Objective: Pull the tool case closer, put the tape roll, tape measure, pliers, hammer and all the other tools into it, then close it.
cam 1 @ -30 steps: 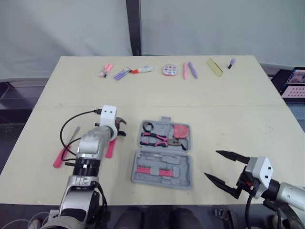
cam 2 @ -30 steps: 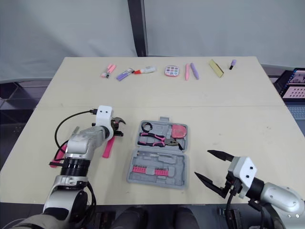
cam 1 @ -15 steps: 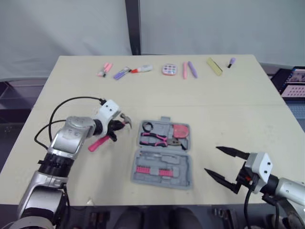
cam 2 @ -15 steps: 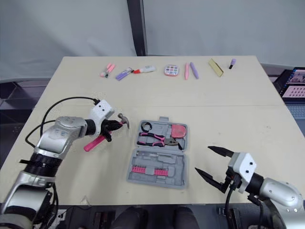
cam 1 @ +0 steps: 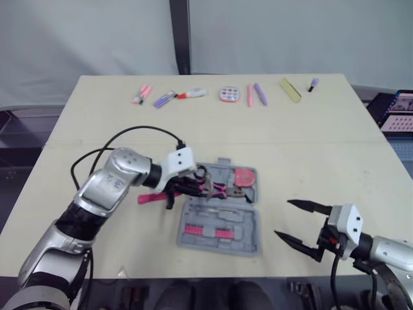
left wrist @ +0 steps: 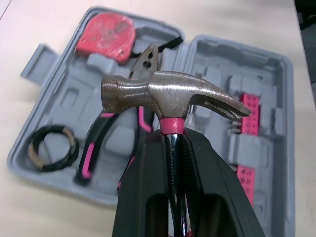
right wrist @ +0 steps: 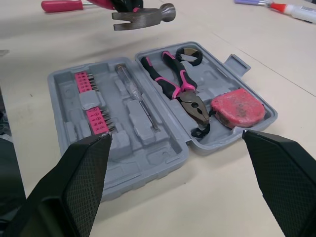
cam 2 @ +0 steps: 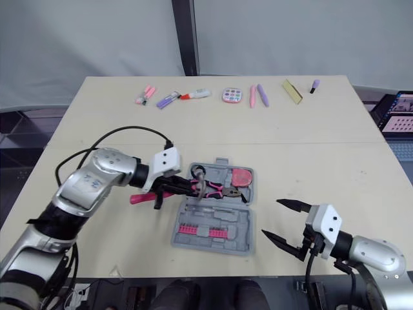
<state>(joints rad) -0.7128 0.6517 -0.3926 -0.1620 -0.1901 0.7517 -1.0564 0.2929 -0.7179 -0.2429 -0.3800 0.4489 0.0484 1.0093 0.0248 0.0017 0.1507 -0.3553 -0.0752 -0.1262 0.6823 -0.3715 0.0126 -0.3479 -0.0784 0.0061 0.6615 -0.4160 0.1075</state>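
The grey tool case lies open in the middle of the table. In its far half lie the black tape roll, the pink-handled pliers and the red tape measure; its near half holds pink bits. My left gripper is shut on the neck of the hammer, whose steel head hovers over the case's far left corner. The pink handle trails off to the left. My right gripper stands open to the right of the case, near the table's front edge, with nothing in it.
A row of small items runs along the table's far edge: pink and purple markers, a glue tube, a round pink case, a yellow block. A laptop sits off the right edge.
My left arm has swung right with the hammer, from the table left of the case to above the case's far left corner. The right gripper has hardly moved.
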